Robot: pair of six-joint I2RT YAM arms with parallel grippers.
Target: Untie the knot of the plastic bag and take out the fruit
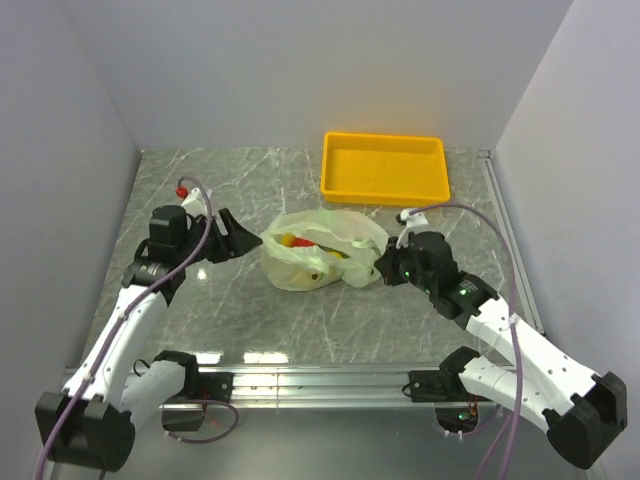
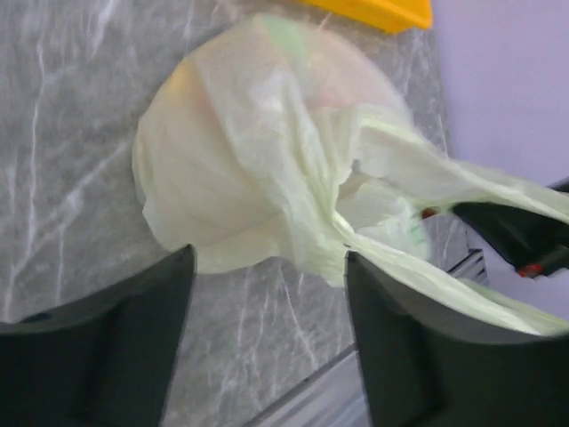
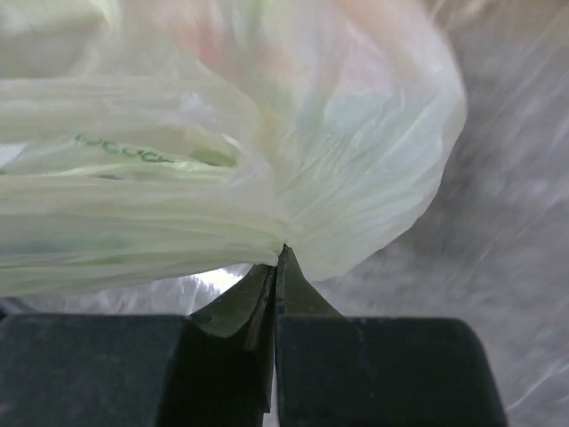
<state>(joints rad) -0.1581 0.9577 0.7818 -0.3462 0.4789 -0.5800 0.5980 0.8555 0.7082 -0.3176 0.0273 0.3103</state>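
Well, my right claw (image 3: 277, 258) pinches the plastic bag (image 3: 267, 133), my left claw (image 2: 267, 262) is spread wide; a hard tug could rip it.

Both arms reach inward from the near edge. Left gripper (image 1: 250, 240), fingers spread wide, faces right. Right gripper (image 1: 379, 267) faces left, fingers pinched on the plastic bag (image 1: 300, 270).
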